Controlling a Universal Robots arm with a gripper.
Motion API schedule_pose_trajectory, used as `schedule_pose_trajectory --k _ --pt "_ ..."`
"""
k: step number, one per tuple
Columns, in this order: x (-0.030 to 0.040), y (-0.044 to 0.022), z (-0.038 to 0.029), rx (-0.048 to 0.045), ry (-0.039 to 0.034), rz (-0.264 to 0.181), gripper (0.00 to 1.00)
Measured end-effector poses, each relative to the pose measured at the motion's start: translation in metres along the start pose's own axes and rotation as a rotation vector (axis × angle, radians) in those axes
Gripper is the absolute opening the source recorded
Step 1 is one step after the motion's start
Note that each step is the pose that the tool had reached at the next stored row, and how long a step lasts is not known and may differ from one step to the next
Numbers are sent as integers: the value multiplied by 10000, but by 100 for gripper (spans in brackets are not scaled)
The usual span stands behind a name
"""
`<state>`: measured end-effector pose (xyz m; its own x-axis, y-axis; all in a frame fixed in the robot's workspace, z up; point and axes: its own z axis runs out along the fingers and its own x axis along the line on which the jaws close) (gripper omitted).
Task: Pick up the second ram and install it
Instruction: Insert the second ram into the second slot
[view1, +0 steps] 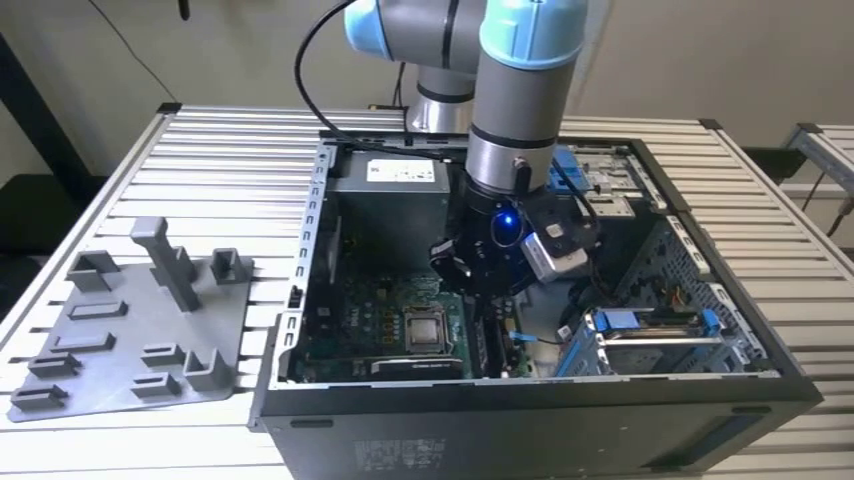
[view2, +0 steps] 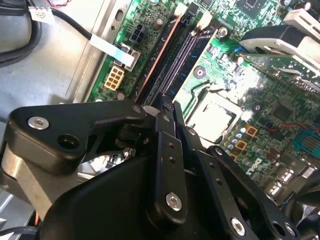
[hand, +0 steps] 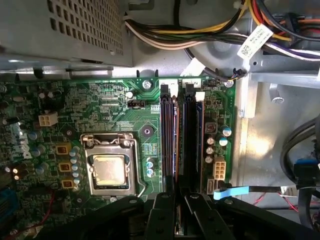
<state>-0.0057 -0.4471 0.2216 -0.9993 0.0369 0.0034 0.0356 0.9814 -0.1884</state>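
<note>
While the arm reaches down into the open computer case (view1: 310, 250), its fingers (hand: 176, 200) stand nearly closed, pinching the second ram (hand: 176, 150) upright over a motherboard (hand: 110, 100) slot, at three o'clock from the processor socket (hand: 109, 169).

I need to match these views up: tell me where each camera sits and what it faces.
Exterior view: off the arm, above, facing the open computer case, the grey fixture tray and the arm.
First wrist view: on the arm, looking down at the motherboard; the gripper shows.
Second wrist view: oblique over the gripper.
Both wrist views share the memory slots.
</note>
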Motion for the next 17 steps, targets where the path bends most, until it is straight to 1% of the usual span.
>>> schedule_pose_trajectory --k 11,17 --pt "18 7 33 0 -1 -5 14" --pt "18 14 32 -1 -36 -187 14"
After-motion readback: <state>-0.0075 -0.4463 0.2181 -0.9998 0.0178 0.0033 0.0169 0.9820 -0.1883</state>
